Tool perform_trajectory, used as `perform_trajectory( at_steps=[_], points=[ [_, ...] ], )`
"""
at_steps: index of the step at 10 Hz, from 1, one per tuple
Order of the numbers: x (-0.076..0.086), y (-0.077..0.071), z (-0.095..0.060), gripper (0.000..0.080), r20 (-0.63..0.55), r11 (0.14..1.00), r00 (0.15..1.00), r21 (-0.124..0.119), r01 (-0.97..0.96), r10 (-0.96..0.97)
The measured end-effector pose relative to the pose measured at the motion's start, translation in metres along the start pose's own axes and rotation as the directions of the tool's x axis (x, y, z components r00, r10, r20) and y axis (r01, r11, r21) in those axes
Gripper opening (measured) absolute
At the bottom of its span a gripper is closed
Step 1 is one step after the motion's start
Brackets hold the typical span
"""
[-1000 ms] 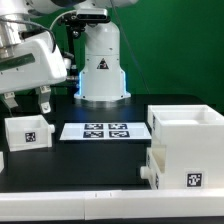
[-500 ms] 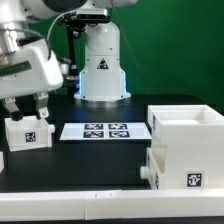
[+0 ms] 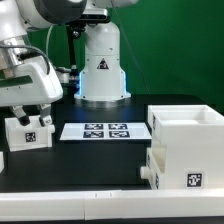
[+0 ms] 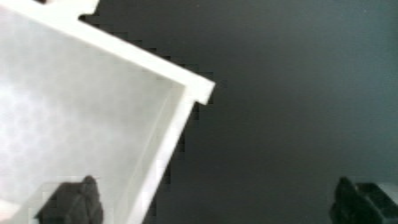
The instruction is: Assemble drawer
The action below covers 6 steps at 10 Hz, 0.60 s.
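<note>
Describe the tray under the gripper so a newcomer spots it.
Start at the marker board mid-table. To the exterior view's left of it sits a small white tray, under the open gripper. Unlike the tall casing opposite, it is low.

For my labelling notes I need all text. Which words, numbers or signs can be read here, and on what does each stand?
No word or number is readable.
Black triangle sign on the robot base: symbol inside too small to read.
Square black-and-white markers, patterns only: one on the small tray, several on the casing, four on the marker board.
Wrist view: nothing written.
</note>
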<state>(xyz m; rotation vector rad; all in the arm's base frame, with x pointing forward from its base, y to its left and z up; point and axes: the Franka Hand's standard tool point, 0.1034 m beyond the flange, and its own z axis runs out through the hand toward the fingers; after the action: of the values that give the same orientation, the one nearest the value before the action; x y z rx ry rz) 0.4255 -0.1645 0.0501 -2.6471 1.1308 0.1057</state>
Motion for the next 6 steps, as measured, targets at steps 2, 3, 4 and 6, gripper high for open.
perform_trajectory(
  at_steps=[2, 3, 4, 6],
  points=[
    [-0.005, 0.002, 0.006, 0.0649, 0.020, 1.000, 0.999, 0.003, -0.030, 0.030],
    [-0.011, 0.004, 0.012, 0.0649, 0.042, 0.999, 0.998, 0.002, -0.049, 0.049],
    [-0.014, 0.003, 0.017, 0.0649, 0.060, 0.997, 0.996, -0.002, -0.072, 0.072],
    [-0.018, -0.002, 0.027, 0.0649, 0.074, 0.997, 0.994, -0.006, -0.075, 0.075]
  ],
)
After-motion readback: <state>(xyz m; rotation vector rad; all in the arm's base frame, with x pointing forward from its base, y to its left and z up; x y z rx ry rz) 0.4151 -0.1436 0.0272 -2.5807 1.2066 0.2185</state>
